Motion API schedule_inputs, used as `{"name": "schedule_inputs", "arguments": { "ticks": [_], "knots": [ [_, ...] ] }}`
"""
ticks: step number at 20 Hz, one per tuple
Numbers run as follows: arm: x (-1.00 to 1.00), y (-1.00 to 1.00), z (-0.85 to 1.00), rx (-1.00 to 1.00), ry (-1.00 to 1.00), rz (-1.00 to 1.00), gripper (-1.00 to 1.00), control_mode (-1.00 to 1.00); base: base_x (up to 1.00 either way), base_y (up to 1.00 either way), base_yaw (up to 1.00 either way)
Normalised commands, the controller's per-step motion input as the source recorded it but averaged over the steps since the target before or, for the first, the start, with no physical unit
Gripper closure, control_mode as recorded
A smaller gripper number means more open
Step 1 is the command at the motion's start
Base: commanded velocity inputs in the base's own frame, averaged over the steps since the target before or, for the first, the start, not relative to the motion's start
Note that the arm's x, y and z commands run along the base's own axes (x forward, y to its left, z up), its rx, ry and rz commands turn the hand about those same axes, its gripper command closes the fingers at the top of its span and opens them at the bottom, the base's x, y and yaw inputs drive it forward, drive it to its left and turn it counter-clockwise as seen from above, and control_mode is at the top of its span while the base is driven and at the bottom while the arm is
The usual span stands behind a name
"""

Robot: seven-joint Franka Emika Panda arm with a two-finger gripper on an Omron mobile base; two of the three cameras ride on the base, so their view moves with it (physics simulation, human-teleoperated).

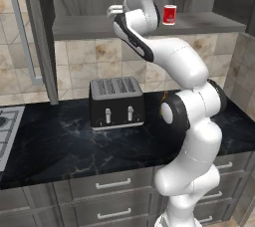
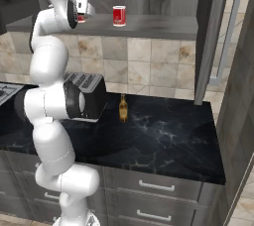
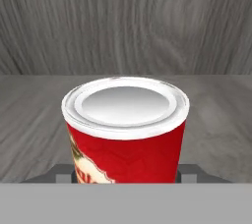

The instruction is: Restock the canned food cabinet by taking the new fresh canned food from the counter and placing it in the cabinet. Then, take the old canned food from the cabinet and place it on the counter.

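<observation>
The old canned food (image 3: pixel 125 134), red with a silvery lid and a cream picture label, stands on the cabinet (image 3: pixel 216 120) shelf board, close up in the hand view. My gripper (image 3: pixel 126 175) is shut on it, one dark finger against each side. In the right base view the gripper (image 2: pixel 85 12) is at the shelf's left part with a sliver of this can (image 2: pixel 81 19) showing. The new fresh canned food (image 1: pixel 169 14), plain deep red, stands upright on the shelf to the right (image 2: pixel 119 16). Below lies the black counter (image 1: pixel 60 146).
A black toaster (image 1: pixel 117 102) stands on the counter under the shelf, with a brown bottle (image 2: pixel 123 108) to its right. The open cabinet door (image 2: pixel 213 36) hangs on the right, another door (image 1: pixel 35 37) on the left. A stove corner (image 1: pixel 6 126) is at the far left.
</observation>
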Motion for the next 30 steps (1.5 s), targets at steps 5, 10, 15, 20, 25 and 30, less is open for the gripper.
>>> {"name": "schedule_inputs", "arguments": {
  "ticks": [5,10,15,20,25,30],
  "knots": [
    [-0.32,0.0,0.0,0.0,-0.01,0.0,1.0,-1.0,0.0,0.0,0.0],
    [-0.92,0.0,0.0,0.0,-0.16,0.0,1.0,-1.0,0.0,0.0,0.0],
    [-1.0,-0.05,0.26,0.0,-0.23,0.03,1.0,-1.0,0.0,0.0,0.0],
    [-1.0,-0.21,0.46,0.02,-0.03,0.1,1.0,-1.0,0.0,0.0,0.0],
    [-1.0,-0.32,0.38,0.01,0.04,0.15,1.0,-1.0,0.0,0.0,0.0],
    [-1.0,-0.59,-0.13,0.0,0.16,0.2,1.0,-1.0,0.0,0.0,0.0]
  ]
}}
